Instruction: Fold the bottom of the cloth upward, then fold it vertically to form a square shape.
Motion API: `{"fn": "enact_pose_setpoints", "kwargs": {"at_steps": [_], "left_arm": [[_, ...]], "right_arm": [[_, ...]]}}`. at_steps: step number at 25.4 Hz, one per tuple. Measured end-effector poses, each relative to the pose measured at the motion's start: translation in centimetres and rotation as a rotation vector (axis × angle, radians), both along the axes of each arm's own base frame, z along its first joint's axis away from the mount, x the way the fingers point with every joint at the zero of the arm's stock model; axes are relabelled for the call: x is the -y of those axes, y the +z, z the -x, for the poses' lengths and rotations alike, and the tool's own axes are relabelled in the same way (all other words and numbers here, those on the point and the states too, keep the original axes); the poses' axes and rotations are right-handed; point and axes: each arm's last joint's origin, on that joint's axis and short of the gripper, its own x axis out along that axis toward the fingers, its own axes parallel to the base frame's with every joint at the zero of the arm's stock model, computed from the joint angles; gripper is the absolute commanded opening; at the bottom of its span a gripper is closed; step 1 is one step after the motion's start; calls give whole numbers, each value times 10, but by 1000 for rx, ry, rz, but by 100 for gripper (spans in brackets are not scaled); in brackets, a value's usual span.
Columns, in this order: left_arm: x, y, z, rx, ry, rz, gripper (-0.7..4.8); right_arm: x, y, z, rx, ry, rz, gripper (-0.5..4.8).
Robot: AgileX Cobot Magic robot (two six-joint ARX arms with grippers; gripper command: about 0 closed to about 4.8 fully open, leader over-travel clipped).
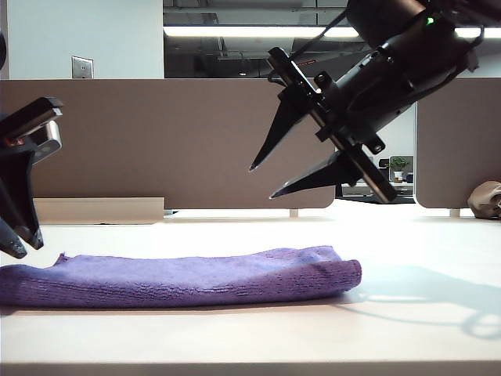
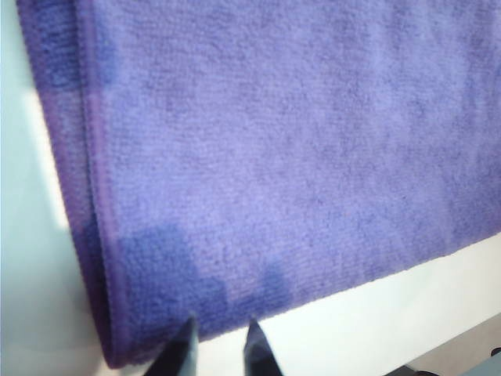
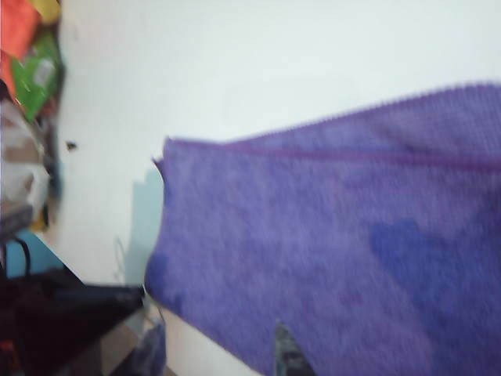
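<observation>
— Cloth (image 1: 180, 278) lies doubled flat on the desk (image 1: 423, 313). Left gripper (image 2: 219, 345)?
— Low at its left end, jaws slightly parted, empty.
— Right gripper (image 1: 270, 180)?
— High above, jaws spread, empty. Soft, limp stuff; pinch a stitched corner.

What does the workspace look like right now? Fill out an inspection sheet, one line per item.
Surface: pale table, bare around the towel.
Job's things: purple microfiber towel lies folded flat, doubled layers showing along its edge; neither gripper touches it.
Clutter: small beige lumpy object at the table's far right, by the partition.
Grippers: left gripper low over the towel's corner, fingers slightly apart, empty; right gripper raised above the towel's right end, jaws open, empty.
Cables: thin black cable along the right arm.
Surroundings: brown partition behind the table, small potted plant beyond it, colourful packaging blurred in the right wrist view.
</observation>
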Motion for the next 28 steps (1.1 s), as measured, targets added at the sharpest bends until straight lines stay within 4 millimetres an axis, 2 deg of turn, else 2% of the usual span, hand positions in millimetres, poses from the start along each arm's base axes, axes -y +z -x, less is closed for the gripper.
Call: {"fn": "enact_pose_setpoints", "kwargs": {"at_steps": [1, 2, 5, 7, 8, 10, 17, 18, 20, 28], "left_arm": [[0, 0, 0, 3, -3, -2, 57], [0, 0, 0, 6, -4, -7, 57], [-2, -1, -1, 19, 20, -71, 57], [-3, -1, -1, 26, 27, -93, 57], [-3, -1, -2, 31, 32, -107, 57], [-4, -1, -2, 37, 44, -136, 57], [-4, -1, -2, 39, 51, -153, 58], [-5, -2, -2, 41, 57, -171, 58], [-6, -2, -2, 39, 64, -189, 58], [-6, -2, -2, 38, 64, -189, 58]], "right_arm": [[1, 1, 2, 0, 10, 12, 110], [4, 4, 6, 18, 24, 46, 113], [22, 12, 15, 20, 19, 181, 215], [41, 12, 21, -30, 14, 278, 255], [44, 9, 23, -58, 26, 297, 270], [46, 6, 27, -107, 65, 313, 274], [45, 4, 28, -107, 93, 313, 276], [46, 2, 29, -118, 100, 331, 281], [46, -3, 29, -143, 118, 356, 335], [43, -17, 24, -183, 145, 361, 336]]}}
